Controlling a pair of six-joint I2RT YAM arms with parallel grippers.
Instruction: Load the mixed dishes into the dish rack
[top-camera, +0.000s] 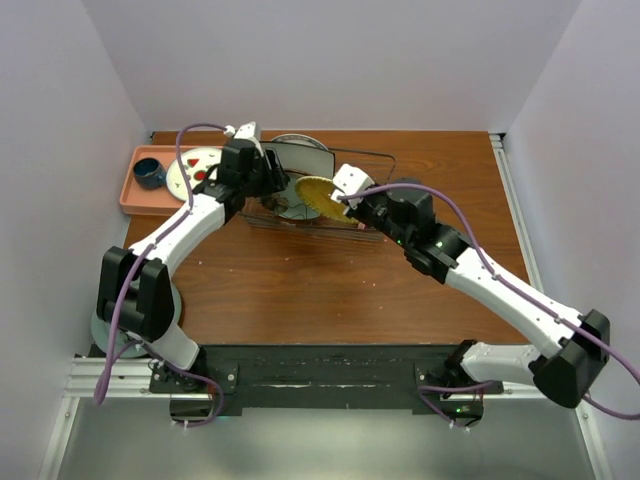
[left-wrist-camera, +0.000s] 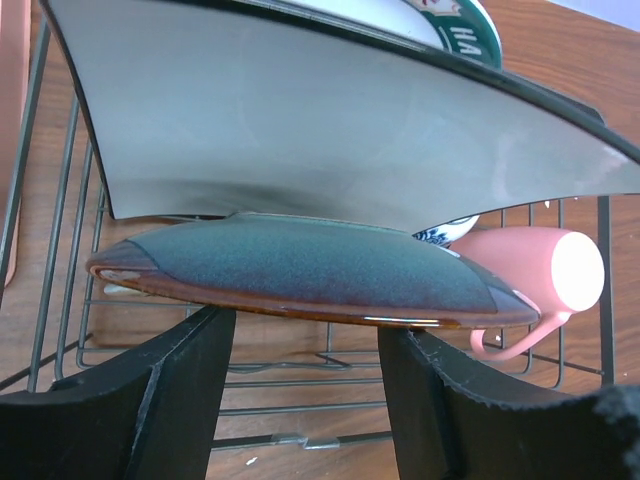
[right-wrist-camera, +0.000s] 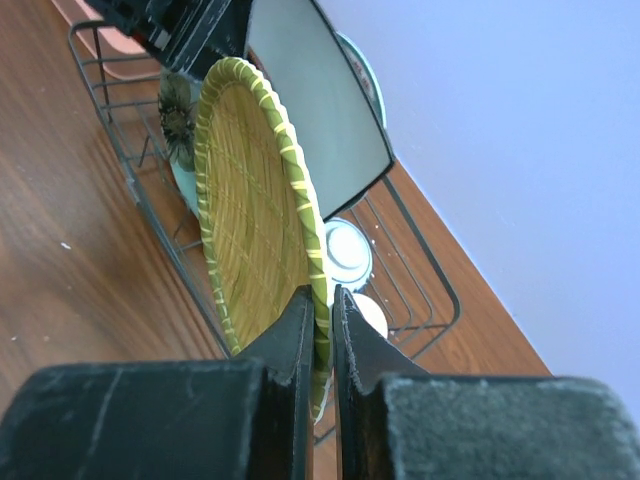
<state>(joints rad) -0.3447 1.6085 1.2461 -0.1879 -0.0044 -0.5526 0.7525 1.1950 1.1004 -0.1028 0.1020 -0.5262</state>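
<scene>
Loading yellow-green round plate (right-wrist-camera: 255, 200) into dish rack (top-camera: 375, 170): right gripper (right-wrist-camera: 322, 300) pinches its rim, left gripper (left-wrist-camera: 305, 325) spread, grasping nothing; next needs lowering between dividers, then release.

The round plate (right-wrist-camera: 255, 200) has a yellow basket-weave face and a green rim with pale stripes. The glazed plate (left-wrist-camera: 300, 265) is speckled blue-green, edged in rust-brown. The mug (left-wrist-camera: 540, 270) is pink, the square plate (left-wrist-camera: 300, 120) grey-white, the wire dish rack (left-wrist-camera: 60, 250) dark, and the tray (top-camera: 128, 190) salmon-pink.
</scene>
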